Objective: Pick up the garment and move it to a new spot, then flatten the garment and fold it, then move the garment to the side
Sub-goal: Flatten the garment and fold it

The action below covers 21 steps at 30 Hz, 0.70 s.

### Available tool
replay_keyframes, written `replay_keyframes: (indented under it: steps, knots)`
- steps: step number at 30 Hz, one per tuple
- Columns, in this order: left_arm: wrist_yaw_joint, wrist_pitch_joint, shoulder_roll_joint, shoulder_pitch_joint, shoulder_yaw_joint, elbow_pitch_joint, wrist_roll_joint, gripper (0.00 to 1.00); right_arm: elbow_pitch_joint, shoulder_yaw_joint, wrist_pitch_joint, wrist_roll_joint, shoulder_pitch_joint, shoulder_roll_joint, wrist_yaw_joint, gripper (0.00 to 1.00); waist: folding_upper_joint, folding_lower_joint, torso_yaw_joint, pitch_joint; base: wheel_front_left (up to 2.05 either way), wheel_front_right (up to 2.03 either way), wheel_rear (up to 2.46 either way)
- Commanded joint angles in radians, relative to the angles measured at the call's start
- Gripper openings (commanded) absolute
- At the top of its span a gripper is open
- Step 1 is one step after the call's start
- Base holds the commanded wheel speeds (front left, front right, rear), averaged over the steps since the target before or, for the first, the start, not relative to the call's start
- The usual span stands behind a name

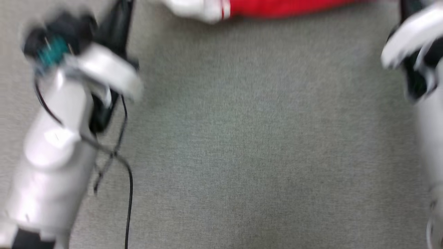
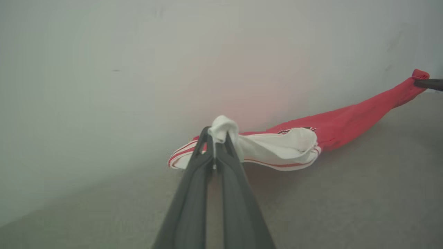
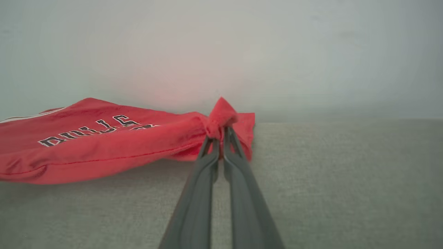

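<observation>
The garment [image 1: 283, 7] is a red jersey with white sleeves, held up at the top edge of the head view over a grey surface. In the left wrist view my left gripper [image 2: 217, 138] is shut on a bunched white sleeve [image 2: 277, 147] with red-striped trim. The red body [image 2: 360, 119] stretches from there to the right. In the right wrist view my right gripper [image 3: 220, 133] is shut on a pinched red corner of the garment [image 3: 97, 141], whose black lettering faces up. The cloth hangs just above the surface between both grippers.
A grey carpet-like surface [image 1: 242, 138] spreads below the garment. A pale wall [image 3: 221, 48] rises right behind it. My blurred white left forearm [image 1: 55, 145] with a loose black cable [image 1: 129, 186] is at the left, my right forearm [image 1: 429, 103] at the right edge.
</observation>
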Motion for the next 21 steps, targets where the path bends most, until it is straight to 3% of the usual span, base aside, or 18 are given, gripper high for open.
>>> replay_keyframes:
  steps: [1,11,21]
  knots:
    - [-0.002,-0.004,0.005,0.052,-0.006,-0.009,-0.012,0.00,-0.002,0.012,0.006,0.024,0.040,-0.009,-0.002,0.00,0.0000,0.0003,-0.001,-0.074,0.00,0.00,0.00]
    - [0.006,0.058,0.055,0.445,-0.066,-0.105,-0.071,0.00,-0.063,0.147,0.119,0.276,0.383,-0.071,-0.001,0.00,0.0000,0.0003,-0.005,-0.227,0.00,0.00,0.00]
    - [0.026,0.131,0.138,0.713,-0.080,-0.246,-0.123,0.00,-0.191,0.242,0.271,0.497,0.635,-0.156,-0.002,0.00,0.0000,0.0003,-0.013,-0.357,0.00,0.00,0.00]
